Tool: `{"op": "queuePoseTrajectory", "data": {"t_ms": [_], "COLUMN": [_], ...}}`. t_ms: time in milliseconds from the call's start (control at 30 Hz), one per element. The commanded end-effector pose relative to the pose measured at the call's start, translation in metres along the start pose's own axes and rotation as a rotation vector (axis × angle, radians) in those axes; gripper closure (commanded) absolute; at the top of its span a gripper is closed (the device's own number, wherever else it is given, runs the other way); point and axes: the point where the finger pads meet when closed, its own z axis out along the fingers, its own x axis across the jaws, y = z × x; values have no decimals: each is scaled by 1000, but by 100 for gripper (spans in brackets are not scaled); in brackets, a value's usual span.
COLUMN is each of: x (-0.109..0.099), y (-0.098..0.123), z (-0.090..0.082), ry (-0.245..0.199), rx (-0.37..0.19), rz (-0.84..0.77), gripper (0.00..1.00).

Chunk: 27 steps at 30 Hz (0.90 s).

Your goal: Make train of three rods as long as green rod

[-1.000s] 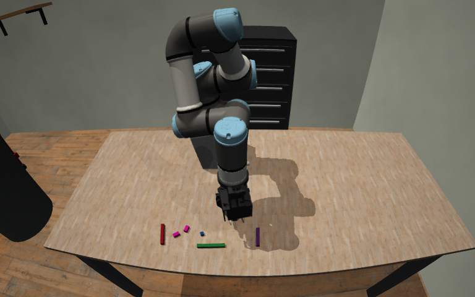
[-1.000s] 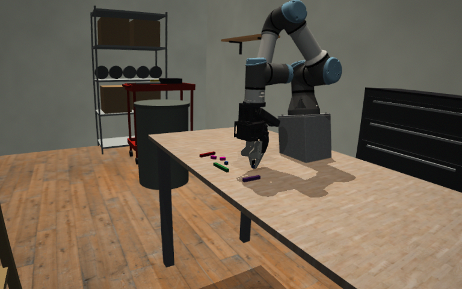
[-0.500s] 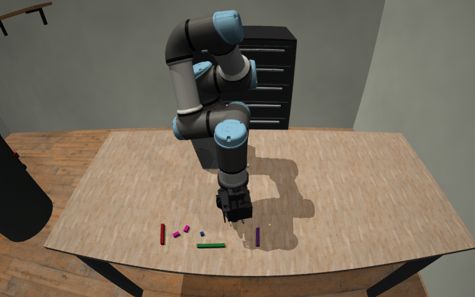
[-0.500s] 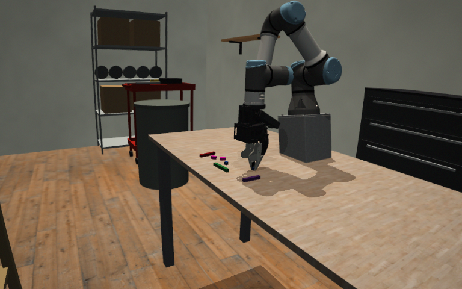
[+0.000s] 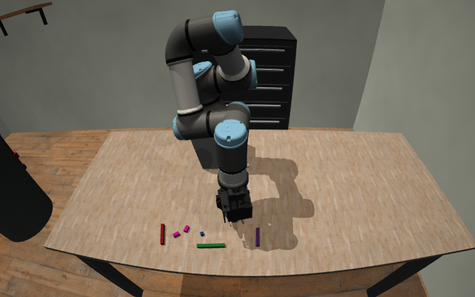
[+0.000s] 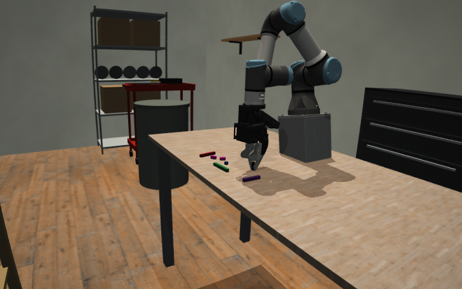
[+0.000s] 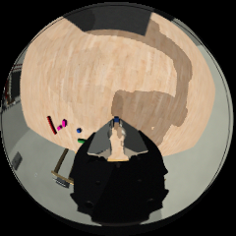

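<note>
The green rod [image 5: 210, 245] lies flat near the table's front edge. To its left lie a red rod [image 5: 162, 234], two magenta rods [image 5: 175, 234] [image 5: 186, 228] and a small blue rod [image 5: 201, 232]. A purple rod [image 5: 257, 236] lies apart to the right. My gripper [image 5: 232, 222] hangs just above the table between the blue rod and the purple rod. It is shut on a second small blue rod [image 7: 116, 119], which shows at the fingertips in the wrist view. In the exterior view the gripper [image 6: 253, 167] is just behind the purple rod [image 6: 251, 178].
The arm's grey base block [image 6: 304, 136] stands behind the gripper. A black drawer cabinet [image 6: 414, 132] stands beyond the table. A dark bin [image 6: 161, 142] and a red cart [image 6: 158, 88] stand off the table's left side.
</note>
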Motion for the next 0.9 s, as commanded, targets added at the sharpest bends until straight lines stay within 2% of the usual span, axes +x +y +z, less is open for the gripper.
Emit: {"op": "queuePoseTrajectory", "data": {"t_ms": [0,400,633,867], "x": [0,0,0,0], "y": [0,0,0,0], "z": [0,0,0,0], "ry": [1,1,1,1], "rx": [-1,-1,-1,-1], "rz": [0,0,0,0], "gripper": [100,100,92,89]}}
